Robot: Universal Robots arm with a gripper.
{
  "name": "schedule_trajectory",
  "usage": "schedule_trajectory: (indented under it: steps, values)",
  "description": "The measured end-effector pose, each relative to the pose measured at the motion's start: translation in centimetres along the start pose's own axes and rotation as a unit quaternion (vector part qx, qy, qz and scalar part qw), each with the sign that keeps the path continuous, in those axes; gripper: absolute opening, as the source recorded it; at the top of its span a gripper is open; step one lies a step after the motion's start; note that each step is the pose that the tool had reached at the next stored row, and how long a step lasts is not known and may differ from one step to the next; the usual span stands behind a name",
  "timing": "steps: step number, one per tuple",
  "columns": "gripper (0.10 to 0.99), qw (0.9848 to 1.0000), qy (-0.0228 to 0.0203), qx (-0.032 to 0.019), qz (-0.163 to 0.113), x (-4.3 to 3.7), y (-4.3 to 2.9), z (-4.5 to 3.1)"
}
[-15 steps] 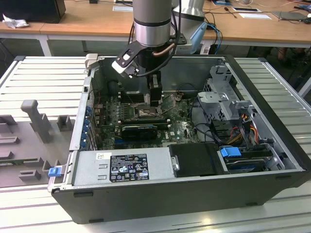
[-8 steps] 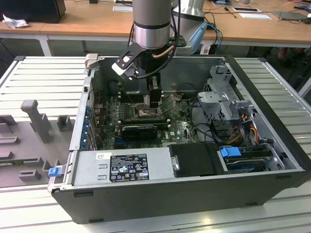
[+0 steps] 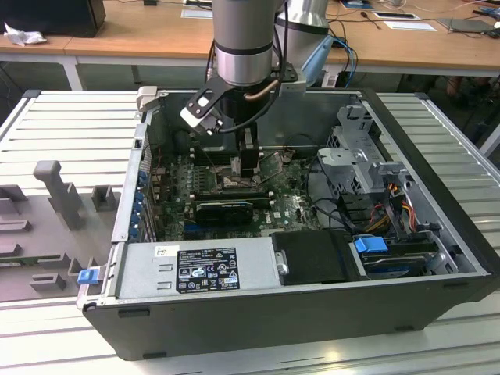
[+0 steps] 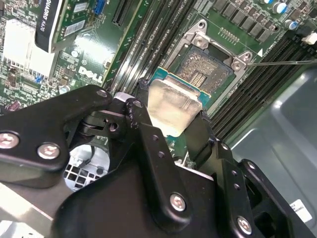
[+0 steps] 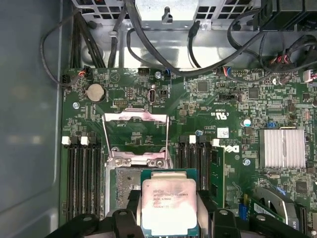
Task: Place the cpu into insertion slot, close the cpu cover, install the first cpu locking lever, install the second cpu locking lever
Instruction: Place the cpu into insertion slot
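Firstly, at the exterior view's left, grey moulded plastic holders (image 3: pixel 55 191) stand on the ribbed aluminium table (image 3: pixel 70 109). Further toward that view's right lies the open black metal computer case (image 3: pixel 297 312). The grey robot arm (image 3: pixel 242 39) reaches down into it, over the green circuit board (image 3: pixel 289 207). A grey metal drive cage (image 3: pixel 355 160) sits at the case's right side.

In the second wrist view, the black two-finger gripper (image 4: pixel 171 116) has its fingers (image 4: pixel 148 141) pressed against two opposite edges of the small flat square cpu (image 4: pixel 173 109) with a pale silver face, so the chip is clamped. The cpu is over the square insertion slot (image 4: pixel 204 74) with a dark centre and covers part of it. Whether it touches the slot, I cannot tell.

In the first wrist view, the thin silver metal cpu cover (image 5: pixel 134 117) is swung open, beside the slot.
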State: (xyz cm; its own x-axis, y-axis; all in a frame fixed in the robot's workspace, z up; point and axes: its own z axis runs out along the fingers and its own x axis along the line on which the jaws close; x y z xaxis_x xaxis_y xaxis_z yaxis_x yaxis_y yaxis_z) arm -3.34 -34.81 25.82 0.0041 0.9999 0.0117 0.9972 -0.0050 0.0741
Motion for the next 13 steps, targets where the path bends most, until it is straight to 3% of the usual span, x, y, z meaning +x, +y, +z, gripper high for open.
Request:
schedule_trajectory:
  steps: [6,13]
  values:
    - [0.533,1.0000,-0.0013,0.0000,0.000,0.05,-0.06,0.70]
    - [0.533,1.0000,-0.0013,0.0000,0.000,1.01,-0.11,1.36]
